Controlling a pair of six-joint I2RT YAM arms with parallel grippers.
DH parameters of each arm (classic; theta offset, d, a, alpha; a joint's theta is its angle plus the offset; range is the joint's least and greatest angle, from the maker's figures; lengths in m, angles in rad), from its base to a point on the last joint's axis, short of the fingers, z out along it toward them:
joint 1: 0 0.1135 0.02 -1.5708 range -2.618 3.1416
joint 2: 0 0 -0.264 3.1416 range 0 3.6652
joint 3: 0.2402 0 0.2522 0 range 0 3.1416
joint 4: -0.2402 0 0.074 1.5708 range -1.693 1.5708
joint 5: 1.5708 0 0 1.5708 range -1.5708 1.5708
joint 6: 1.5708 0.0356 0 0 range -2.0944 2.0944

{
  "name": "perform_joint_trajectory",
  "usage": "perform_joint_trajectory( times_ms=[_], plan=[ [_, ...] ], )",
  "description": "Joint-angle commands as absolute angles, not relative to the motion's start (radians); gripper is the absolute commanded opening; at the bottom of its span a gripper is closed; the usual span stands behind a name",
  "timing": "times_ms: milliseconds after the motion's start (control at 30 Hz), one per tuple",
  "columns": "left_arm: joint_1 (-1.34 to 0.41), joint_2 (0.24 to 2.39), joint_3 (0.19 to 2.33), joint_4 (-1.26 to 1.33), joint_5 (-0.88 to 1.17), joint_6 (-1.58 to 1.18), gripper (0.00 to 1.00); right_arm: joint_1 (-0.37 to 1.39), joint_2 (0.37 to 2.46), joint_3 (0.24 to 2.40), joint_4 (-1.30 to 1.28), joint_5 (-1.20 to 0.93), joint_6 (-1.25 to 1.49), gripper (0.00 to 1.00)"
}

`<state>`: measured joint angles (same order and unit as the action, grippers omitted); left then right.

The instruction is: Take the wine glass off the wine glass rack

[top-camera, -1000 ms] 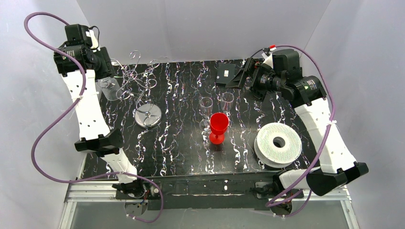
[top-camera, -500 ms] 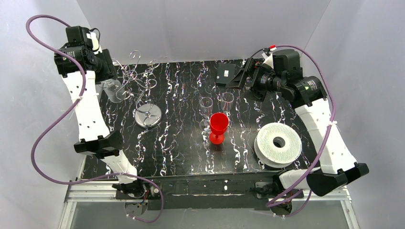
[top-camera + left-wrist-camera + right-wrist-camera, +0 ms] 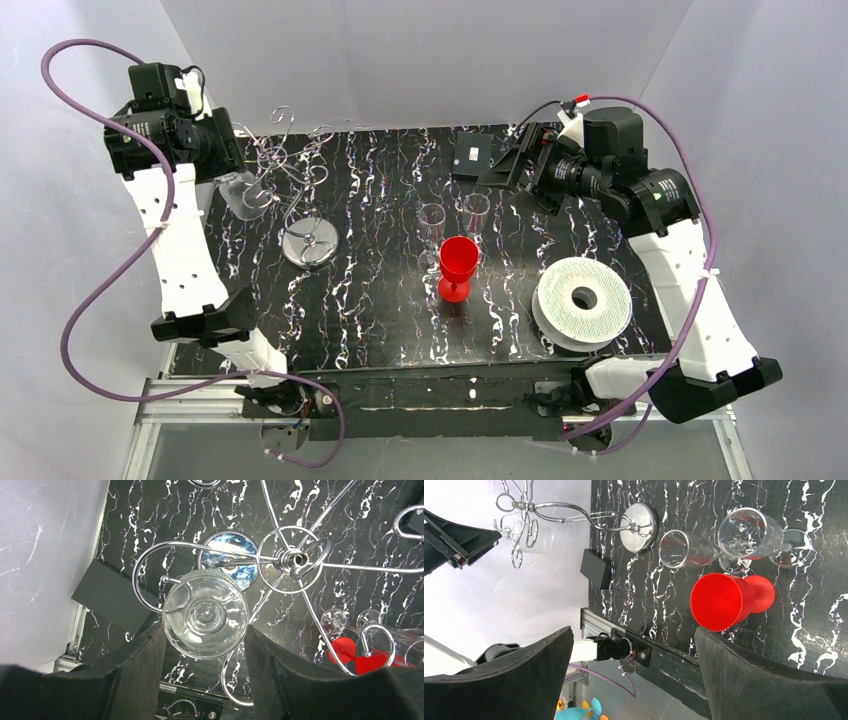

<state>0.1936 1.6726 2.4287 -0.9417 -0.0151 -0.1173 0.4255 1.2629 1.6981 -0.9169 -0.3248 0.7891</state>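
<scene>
A clear wine glass (image 3: pixel 205 614) sits between my left gripper's (image 3: pixel 205 631) two black fingers, which press on its sides; the gripper is shut on it. A curled hook arm of the wine glass rack (image 3: pixel 295 558) still loops round the glass. From above, the glass (image 3: pixel 240 193) hangs at the rack's left side, under my left gripper (image 3: pixel 230 170). The thin silver wires of the rack (image 3: pixel 290 165) rise from a round shiny base (image 3: pixel 309 243). My right gripper (image 3: pixel 508 166) hovers at the back right, open and holding nothing (image 3: pixel 633 635).
A red goblet (image 3: pixel 458 262) and two clear glasses (image 3: pixel 432 222) (image 3: pixel 476 212) stand mid-table. A white ridged spool (image 3: pixel 583 300) lies at the front right, and a small black box (image 3: pixel 472 156) at the back. White walls close in left, right and behind.
My left wrist has shifted a little to the front and to the left, and the held glass has slid slightly right along the rack. The right arm has drawn back to the right.
</scene>
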Motion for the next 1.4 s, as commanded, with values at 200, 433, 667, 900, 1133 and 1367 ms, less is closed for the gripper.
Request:
perform_joint_trajectory(
  times_ms=[200,433,667,900,1133,1367],
  plan=[
    [0.188,1.566,2.365,-0.990,0.024,-0.118,0.17,0.420,1.211,1.678,-0.891,-0.358,0.814,0.98],
    [0.162,1.492,2.296,-1.003,-0.025,-0.092,0.16,0.420,1.201,1.678,-0.895,-0.373,0.813,0.98],
    [0.141,1.438,2.253,-1.019,-0.081,-0.071,0.16,0.420,1.198,1.681,-0.900,-0.395,0.820,0.98],
    [0.128,1.364,2.192,-1.033,-0.126,-0.057,0.15,0.419,1.209,1.694,-0.905,-0.450,0.810,0.98],
    [0.089,1.275,2.139,-1.075,-0.126,-0.049,0.15,0.420,1.202,1.659,-0.795,-0.593,0.786,0.98],
    [0.070,1.212,2.131,-1.182,-0.064,-0.073,0.14,0.458,1.144,1.557,-0.510,-0.734,0.743,0.98]
  ],
)
